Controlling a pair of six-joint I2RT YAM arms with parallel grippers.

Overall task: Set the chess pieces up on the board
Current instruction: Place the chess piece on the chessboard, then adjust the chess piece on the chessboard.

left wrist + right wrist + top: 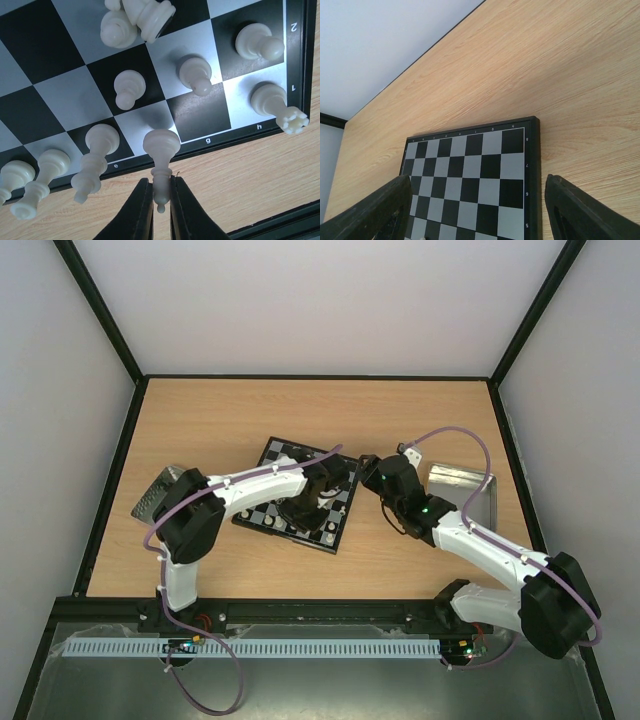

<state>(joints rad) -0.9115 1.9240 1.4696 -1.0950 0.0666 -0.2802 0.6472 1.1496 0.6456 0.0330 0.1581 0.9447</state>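
On the board (30, 45) on the desk (545, 65), a partial white row (95, 165) stands along one edge, the left gripper (160, 186) pinching a tall white piece (161, 145) on file f, while g's edge square is bare, two toppled pieces (145, 17) lie further in, and the far ranks sit bare under the spread right gripper (475, 210).

Bkgd: light wood-grain table (300, 410) w/ black edging. Plain pale walls (330, 300) on 3 sides, black corner posts (100, 310). Near edge: white slotted strip (300, 648), dull metal sheet (330, 690) below. Light even, diffuse.
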